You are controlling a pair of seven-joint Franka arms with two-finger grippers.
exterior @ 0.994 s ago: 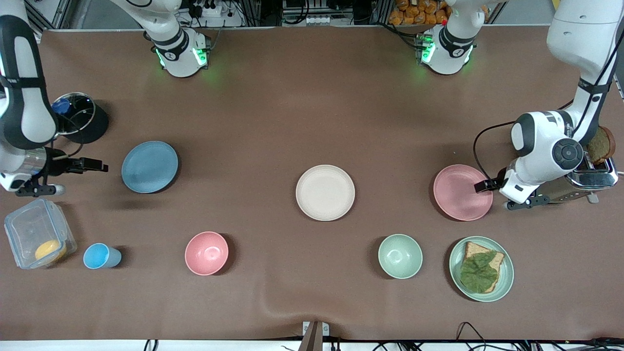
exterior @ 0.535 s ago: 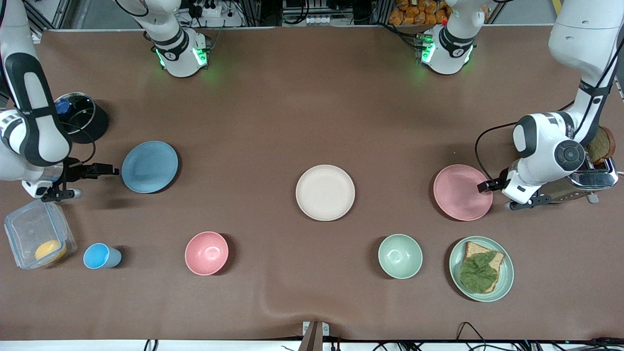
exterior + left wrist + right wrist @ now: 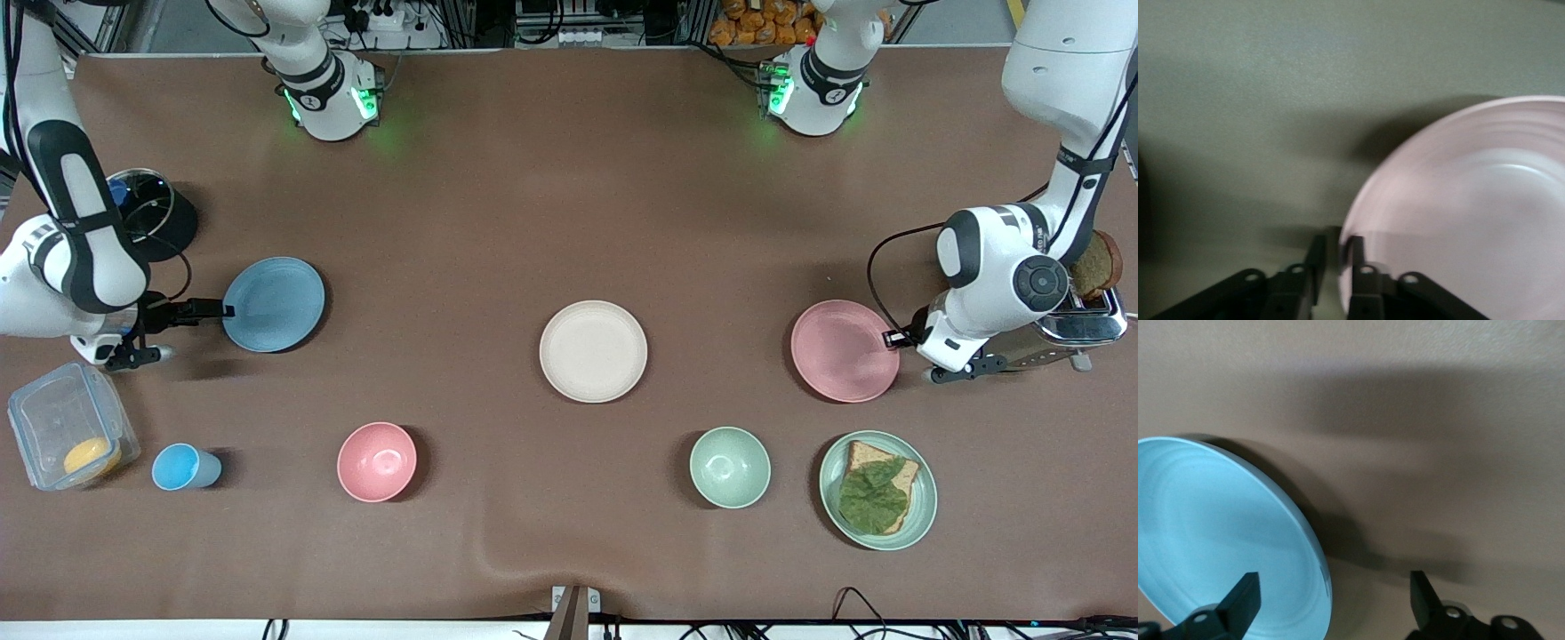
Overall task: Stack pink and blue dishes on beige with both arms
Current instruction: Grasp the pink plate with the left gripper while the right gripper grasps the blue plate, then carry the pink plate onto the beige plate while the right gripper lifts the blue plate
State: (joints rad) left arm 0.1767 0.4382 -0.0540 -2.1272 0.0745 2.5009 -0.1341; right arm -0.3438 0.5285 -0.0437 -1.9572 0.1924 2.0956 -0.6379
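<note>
Front view: beige plate (image 3: 593,351) lies flat at table centre, nothing on it. Pink plate (image 3: 843,350) lies toward the left arm's end, blue plate (image 3: 274,304) toward the right arm's end, a little farther from the camera than the beige one; both well apart from it. Left gripper (image 3: 892,338) is low at the pink plate's rim on the toaster (image 3: 1080,322) side; right gripper (image 3: 218,310) is low at the blue plate's rim, on the side toward the right arm's end of the table. Nearer the camera: pink bowl (image 3: 377,461), green bowl (image 3: 730,467), green plate (image 3: 924,516) with toast (image 3: 876,480), blue cup (image 3: 182,467), clear box (image 3: 67,436). Left wrist view: left gripper (image 3: 1333,251) has its fingers (image 3: 1355,248) drawn close together, pinching the pink plate (image 3: 1471,207) at its rim, one finger outside the rim and one on the plate's inner face. Right wrist view: right gripper (image 3: 1333,587) stands wide open; the blue plate's (image 3: 1218,533) edge sits between the two fingers (image 3: 1246,592), one finger over the plate's surface, the other over bare table (image 3: 1438,420); nothing gripped.
</note>
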